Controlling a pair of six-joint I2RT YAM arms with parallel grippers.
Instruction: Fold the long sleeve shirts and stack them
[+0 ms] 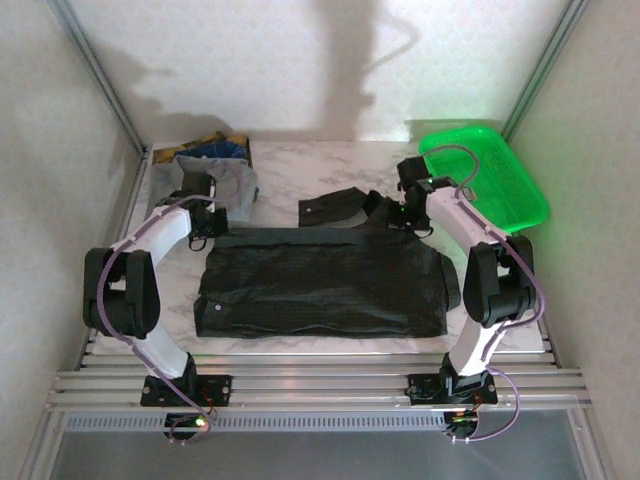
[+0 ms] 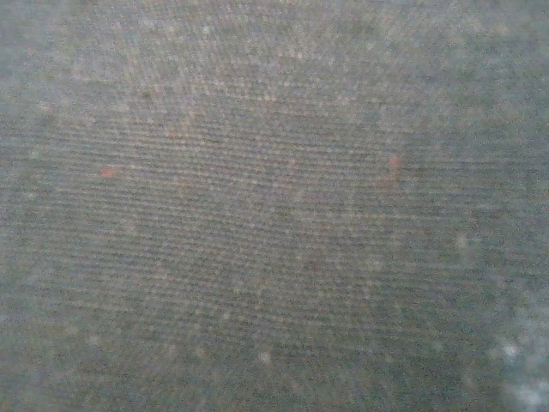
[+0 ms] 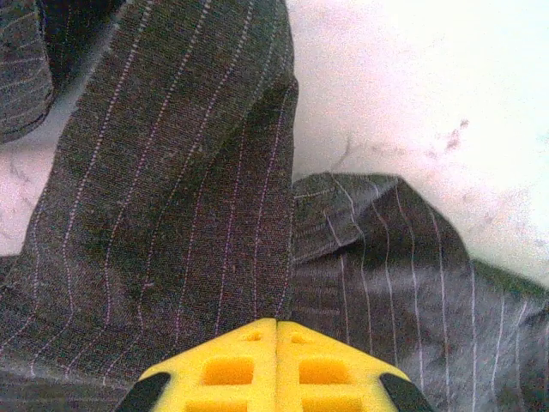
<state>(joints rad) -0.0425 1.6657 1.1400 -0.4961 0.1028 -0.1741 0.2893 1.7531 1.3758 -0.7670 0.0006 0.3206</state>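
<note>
Marble table (image 1: pixel 300 165) with white walls on three sides. Spread flat across its middle, one dark shirt (image 1: pixel 320 285), roughly a rectangle, lying between the two arms and reaching nearly from one to the other. One sleeve (image 1: pixel 335 205) sticking out past the shirt's far edge, resting on the marble and pointing left.

In the far right corner, one bright green basket (image 1: pixel 500 190), its ribbed floor showing, with a cable from the right arm looping in front of it. In the far left corner, one grey-blue shirt (image 1: pixel 225 185) in a crumpled heap, just beyond the dark shirt's far left corner. Just behind the heap, a bundle of blue and yellow cloth (image 1: pixel 215 145). Two shirts in all, one basket, two arms.

Right gripper (image 1: pixel 408 212) down at the dark shirt's far right corner, near the base of the sleeve. Seen from the right wrist, yellow fingers (image 3: pixel 240 350) pressed together with no gap, a raised ridge of pinstriped cloth running straight into their tips: pinched on the dark shirt.

Left gripper (image 1: pixel 205 218) low at the dark shirt's far left corner, just beside the grey-blue heap. Left wrist camera close against blurred grey woven cloth (image 2: pixel 274 206). Gripper nearly shut, no telling on which shirt.
</note>
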